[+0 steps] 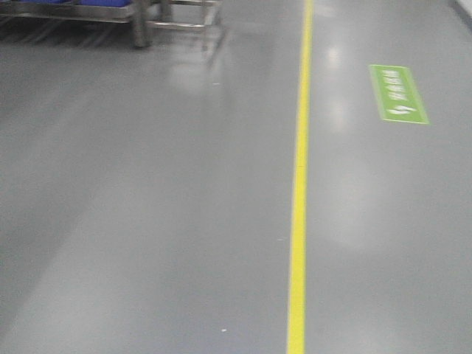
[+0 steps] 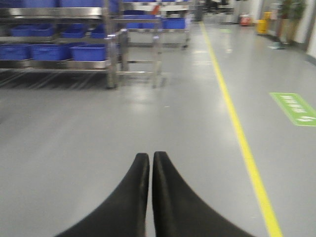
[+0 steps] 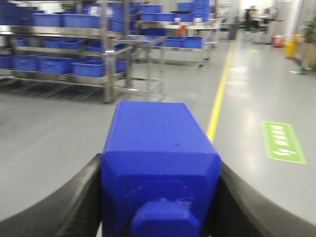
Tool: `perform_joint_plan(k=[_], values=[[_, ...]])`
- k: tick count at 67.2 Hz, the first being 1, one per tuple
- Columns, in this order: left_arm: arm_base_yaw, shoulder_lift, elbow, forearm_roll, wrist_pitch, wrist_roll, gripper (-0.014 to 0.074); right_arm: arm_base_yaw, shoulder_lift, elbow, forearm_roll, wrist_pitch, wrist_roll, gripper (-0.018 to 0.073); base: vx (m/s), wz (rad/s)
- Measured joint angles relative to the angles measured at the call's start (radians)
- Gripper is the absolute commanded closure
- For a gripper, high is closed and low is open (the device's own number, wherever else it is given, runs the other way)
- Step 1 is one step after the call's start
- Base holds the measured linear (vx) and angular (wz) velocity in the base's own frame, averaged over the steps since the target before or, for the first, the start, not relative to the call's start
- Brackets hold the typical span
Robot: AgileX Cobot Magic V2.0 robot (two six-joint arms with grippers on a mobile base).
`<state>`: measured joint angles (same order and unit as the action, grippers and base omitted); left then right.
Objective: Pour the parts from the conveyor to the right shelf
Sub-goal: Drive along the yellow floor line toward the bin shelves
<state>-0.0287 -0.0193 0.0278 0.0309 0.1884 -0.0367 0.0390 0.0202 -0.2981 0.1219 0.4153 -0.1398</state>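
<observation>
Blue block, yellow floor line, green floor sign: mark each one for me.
Blue block point(image 3: 158, 143): right wrist view, on its broad upper face.
Yellow floor line point(image 1: 299, 192): front view, midway along the stripe.
Green floor sign point(image 1: 398, 94): front view, centre of the panel.

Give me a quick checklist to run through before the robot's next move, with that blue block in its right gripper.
1. Right gripper fingers clamp the blue block from both sides: ok.
2. Left gripper shut and holding nothing: ok.
3. Floor ahead shows no obstacle: ok.
4. Steel shelf within arm's reach: not ok, it stands far off, ahead to the left.
5. Free lane among the blue crates on the shelf: cannot tell, too blurred.
</observation>
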Motion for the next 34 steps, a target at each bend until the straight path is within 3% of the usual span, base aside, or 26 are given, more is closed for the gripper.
perform_joint_plan(k=[17, 34], values=[[0.000, 0.000, 0.000, 0.000, 0.000, 0.000, 0.0603, 0.000, 0.000, 0.000, 0.000, 0.000, 0.000, 0.0564, 0.11, -0.75], [0.000, 0.000, 0.000, 0.000, 0.000, 0.000, 0.0603, 0.000, 0.000, 0.000, 0.000, 0.000, 0.000, 0.0564, 0.16, -0.40]])
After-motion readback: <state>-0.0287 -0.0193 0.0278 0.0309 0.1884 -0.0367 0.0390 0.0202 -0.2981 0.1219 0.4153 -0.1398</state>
